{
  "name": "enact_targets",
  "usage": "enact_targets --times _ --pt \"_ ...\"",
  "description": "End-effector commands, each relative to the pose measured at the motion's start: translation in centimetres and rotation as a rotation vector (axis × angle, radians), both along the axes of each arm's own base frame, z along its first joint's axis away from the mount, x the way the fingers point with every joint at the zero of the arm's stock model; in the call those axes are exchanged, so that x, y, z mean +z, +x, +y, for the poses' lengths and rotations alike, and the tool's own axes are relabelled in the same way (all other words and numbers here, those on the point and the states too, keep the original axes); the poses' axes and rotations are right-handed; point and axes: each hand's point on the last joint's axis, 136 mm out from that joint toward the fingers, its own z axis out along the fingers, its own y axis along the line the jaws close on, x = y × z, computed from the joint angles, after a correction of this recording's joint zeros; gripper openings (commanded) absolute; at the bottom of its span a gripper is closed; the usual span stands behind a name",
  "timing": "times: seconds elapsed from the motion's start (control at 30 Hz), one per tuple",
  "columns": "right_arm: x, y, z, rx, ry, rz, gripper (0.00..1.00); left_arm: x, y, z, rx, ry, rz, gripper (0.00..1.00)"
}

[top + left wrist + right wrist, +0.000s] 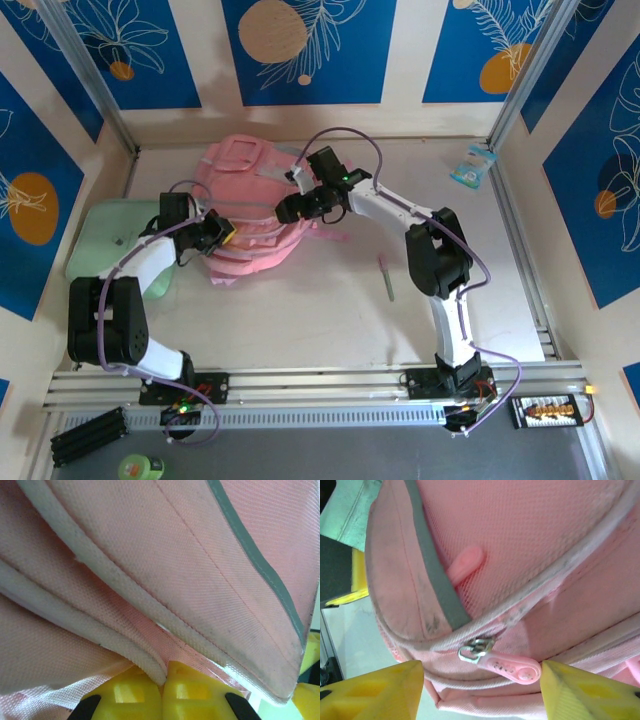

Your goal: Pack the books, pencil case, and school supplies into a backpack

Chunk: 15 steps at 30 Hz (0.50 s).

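The pink backpack (250, 195) lies on the table left of centre. My left gripper (215, 232) sits at its left edge, yellow fingers (135, 695) shut on a white-piped seam of the backpack (165, 580). My right gripper (290, 208) hovers over the bag's right side and is open. A metal zipper slider (476, 650) with a pink pull tab (512, 666) lies between its yellow fingertips (385, 690), the tab's end close to the right one. A thin green pen with a pinkish end (386, 278), one of the school supplies, lies on the table to the right. The books and pencil case are out of view.
A mint-green flat case (105, 235) lies left of the backpack, under the left arm. A small blue-and-white packet (472, 165) sits at the back right. Walls close in on three sides, and a rail runs along the near edge.
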Motion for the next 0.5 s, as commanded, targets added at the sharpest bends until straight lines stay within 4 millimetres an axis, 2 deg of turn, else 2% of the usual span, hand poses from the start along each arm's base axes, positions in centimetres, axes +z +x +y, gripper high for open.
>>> enact_targets --times 0.0,0.13,0.23,0.47 --pt "0.4 -1.5 0.4 0.090 -0.010 -0.053 0.56 1.3 0.1 -2.3 -0.095 -0.054 -0.030 0.00" --pt "-0.4 0.7 -0.3 0.038 -0.111 -0.165 0.49 1.5 0.0 -2.2 -0.095 -0.050 -0.032 0.00" --pt "-0.4 1.7 -0.7 0.028 -0.162 -0.241 0.46 1.6 -0.1 -2.2 -0.096 -0.049 -0.033 0.00" --pt "-0.5 1.5 0.2 0.105 -0.256 -0.404 0.43 1.8 0.1 -2.2 -0.096 -0.048 -0.037 0.00"
